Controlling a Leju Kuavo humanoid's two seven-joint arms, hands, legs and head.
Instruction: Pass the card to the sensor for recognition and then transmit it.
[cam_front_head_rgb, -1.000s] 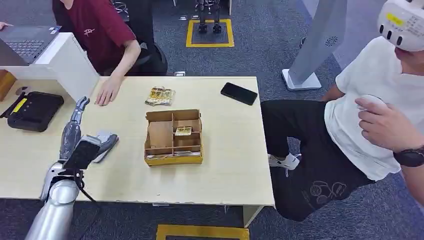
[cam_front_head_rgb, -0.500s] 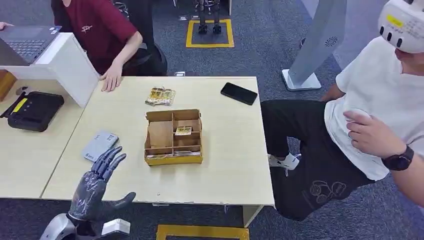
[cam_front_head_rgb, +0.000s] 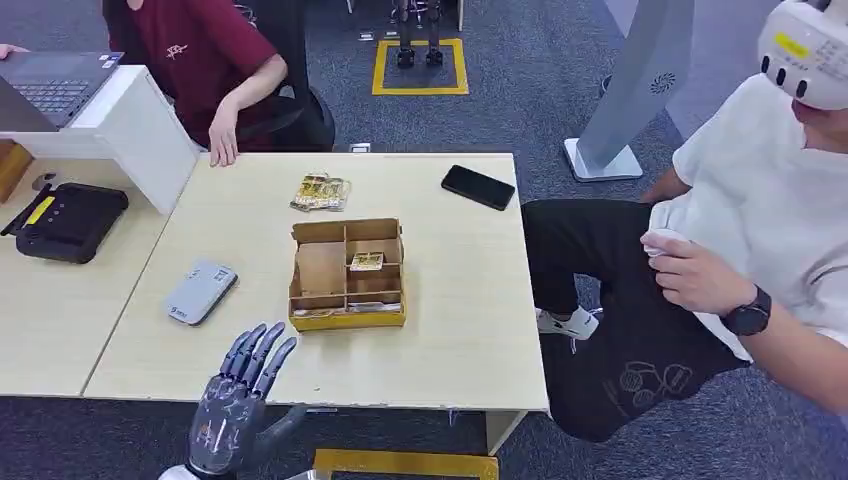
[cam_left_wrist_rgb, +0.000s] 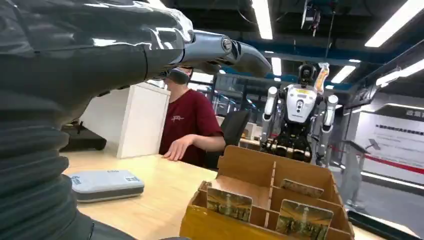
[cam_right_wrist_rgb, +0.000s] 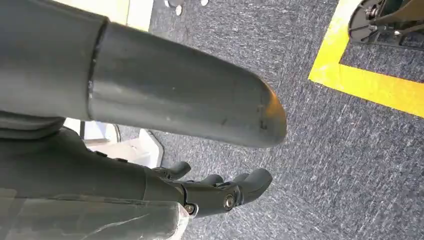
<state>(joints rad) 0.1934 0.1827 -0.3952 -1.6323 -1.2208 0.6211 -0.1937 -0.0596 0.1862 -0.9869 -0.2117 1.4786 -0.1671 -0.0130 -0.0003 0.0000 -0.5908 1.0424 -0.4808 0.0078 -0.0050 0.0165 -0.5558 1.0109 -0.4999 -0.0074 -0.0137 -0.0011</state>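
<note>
Left hand (cam_front_head_rgb: 237, 412) lower, off table (cam_front_head_rgb: 440, 330)

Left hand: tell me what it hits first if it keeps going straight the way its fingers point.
Probably the cardboard box. The left hand is open at the table's near edge, fingers aimed forward and slightly right. Its height above the table is unclear, so it might pass over the box.

Divided box (cam_front_head_rgb: 347, 273) at table (cam_front_head_rgb: 450, 320) centre, card (cam_front_head_rgb: 366, 262) in its right middle compartment. Sensor (cam_front_head_rgb: 200, 291) left of box, apart. Packets (cam_front_head_rgb: 320, 192) behind box. Phone (cam_front_head_rgb: 478, 187) at far right corner. Left hand (cam_front_head_rgb: 238, 405) at near edge, before sensor.
</note>
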